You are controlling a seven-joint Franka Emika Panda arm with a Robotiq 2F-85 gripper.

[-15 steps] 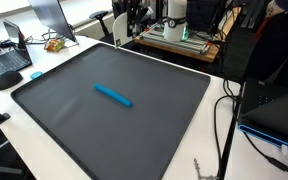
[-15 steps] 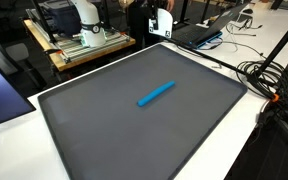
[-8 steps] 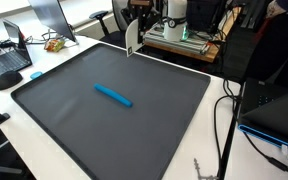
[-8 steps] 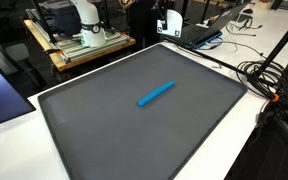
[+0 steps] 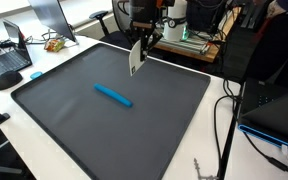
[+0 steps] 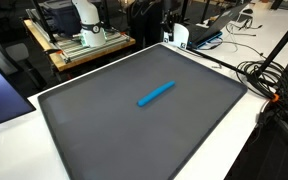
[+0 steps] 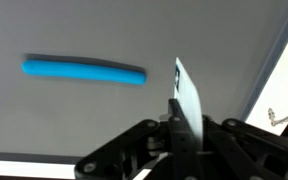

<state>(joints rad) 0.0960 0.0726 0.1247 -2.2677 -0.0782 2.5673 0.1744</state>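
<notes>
Aloft, the jaws pinch a white card [image 7: 187, 95], well apart from the blue roll [image 7: 84, 70].

Dark mat [image 5: 164, 130]: open surface on every side of the blue roll [image 5: 113, 95], the only obstruction on it. Gripper [image 5: 142, 40], clamped on a white card [image 5: 135, 60], hangs over the far edge. Cables [image 5: 224, 115] crowd one side, a laptop [image 5: 6, 62] the opposite side. A wooden bench [image 5: 179, 42] blocks the rear.

Bright, even indoor light from overhead, only faint soft shadows on the matte grey mat [image 5: 154, 120], exterior views small and grainy, wrist view soft, blue bar [image 7: 82, 70] fuzzy-edged, white card [image 7: 189, 95] washed pale, tool [image 7: 181, 125] dark and blurred
</notes>
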